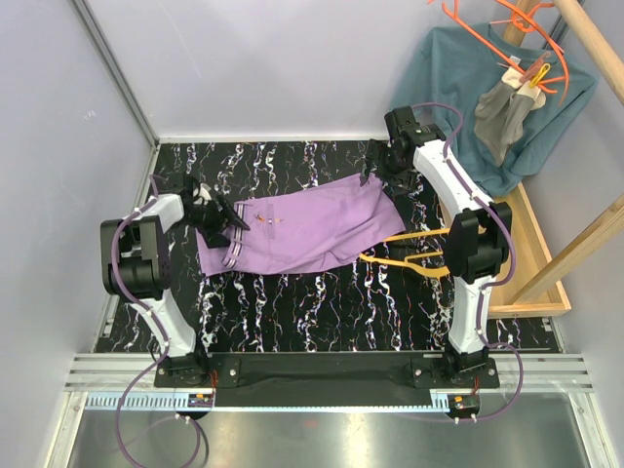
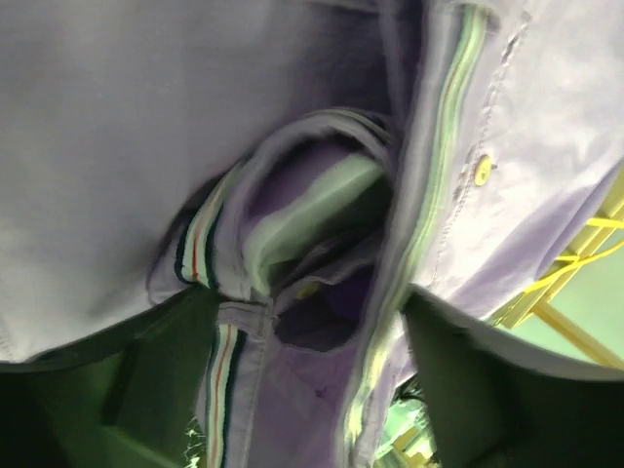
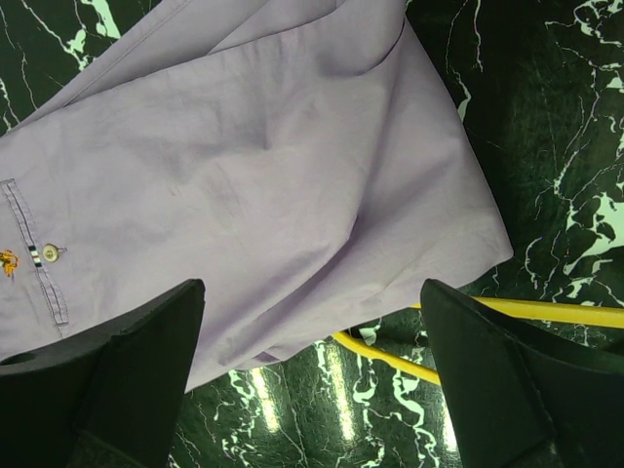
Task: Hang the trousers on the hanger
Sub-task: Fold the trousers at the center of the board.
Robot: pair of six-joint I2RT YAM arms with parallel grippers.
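Observation:
The lilac trousers (image 1: 312,224) lie folded across the black marbled table, with the striped waistband (image 1: 226,255) at the left. My left gripper (image 1: 222,222) is down at that end. In the left wrist view its fingers stand apart on either side of the bunched waistband (image 2: 219,380), with cloth filling the gap (image 2: 302,312). My right gripper (image 1: 375,175) hovers open over the leg end (image 3: 244,166), nothing between its fingers (image 3: 312,292). The yellow hanger (image 1: 414,261) lies flat at the right. One arm of the hanger (image 3: 390,359) runs under the cloth's edge, and a piece of the hanger (image 2: 575,263) shows past the trousers.
At the back right a teal shirt (image 1: 468,88) and a small grey garment (image 1: 502,117) hang from orange hangers (image 1: 507,24) on a wooden rack (image 1: 541,244). A metal wall rail (image 1: 117,73) borders the table's left side.

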